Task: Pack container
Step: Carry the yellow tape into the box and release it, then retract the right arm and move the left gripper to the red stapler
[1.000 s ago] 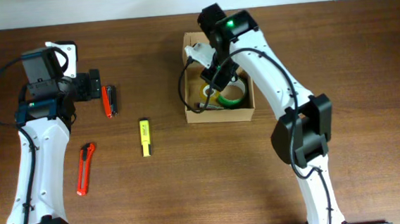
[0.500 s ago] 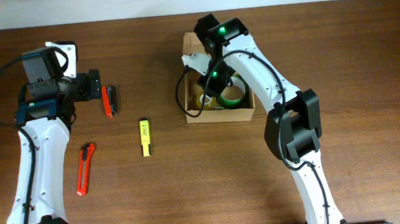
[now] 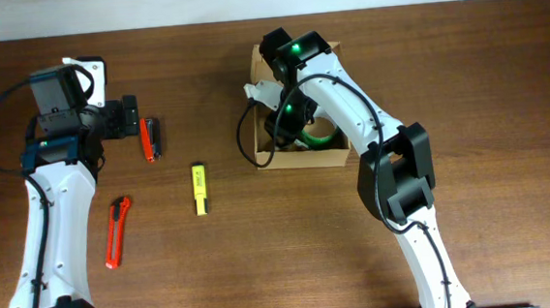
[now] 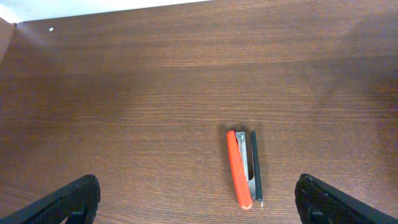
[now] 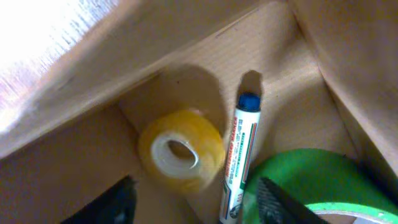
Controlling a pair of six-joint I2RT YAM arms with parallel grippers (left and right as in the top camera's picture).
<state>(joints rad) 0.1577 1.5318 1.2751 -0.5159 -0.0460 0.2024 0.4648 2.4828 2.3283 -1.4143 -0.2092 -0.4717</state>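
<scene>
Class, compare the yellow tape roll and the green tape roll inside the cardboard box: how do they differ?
The yellow tape roll is clearly smaller than the green tape roll. The yellow one is pale; the green one is vivid. The yellow one sits in a corner, and the green one lies across the marker from it. Both are inside the container.

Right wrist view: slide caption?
Open right tool inside the box, over a yellow tape roll, a marker and a green tape roll.
</scene>
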